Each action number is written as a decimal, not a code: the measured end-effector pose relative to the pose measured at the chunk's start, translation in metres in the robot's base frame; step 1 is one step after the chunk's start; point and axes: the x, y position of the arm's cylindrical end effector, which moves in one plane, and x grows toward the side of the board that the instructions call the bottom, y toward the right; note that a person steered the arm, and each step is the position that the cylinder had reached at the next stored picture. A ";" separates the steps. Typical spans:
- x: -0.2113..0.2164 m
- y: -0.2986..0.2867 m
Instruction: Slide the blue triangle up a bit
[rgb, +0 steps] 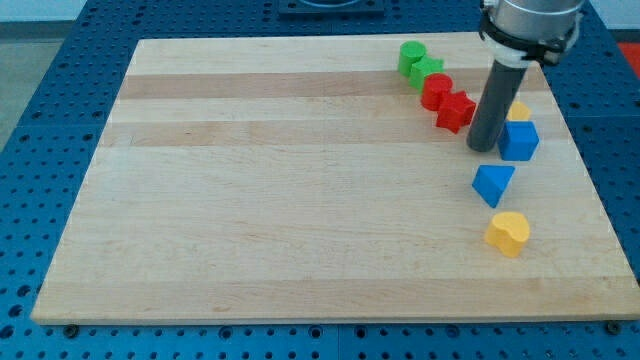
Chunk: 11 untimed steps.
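Note:
The blue triangle (492, 184) lies on the wooden board (300, 200) at the view's right. My tip (482, 148) stands just above it in the view, a short gap away. The tip is right beside the left edge of a blue cube (519, 141) and to the right of a red star-shaped block (455, 111). A yellow block (519, 110) peeks out behind the rod above the blue cube. A yellow heart-shaped block (508, 233) lies below the blue triangle.
A red round block (436, 90) sits up-left of the red star. Two green blocks (412, 55) (426, 71) lie above it near the board's top edge. The board's right edge runs close to the blue cube.

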 end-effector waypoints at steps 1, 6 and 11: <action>-0.023 -0.012; 0.062 -0.074; 0.109 -0.009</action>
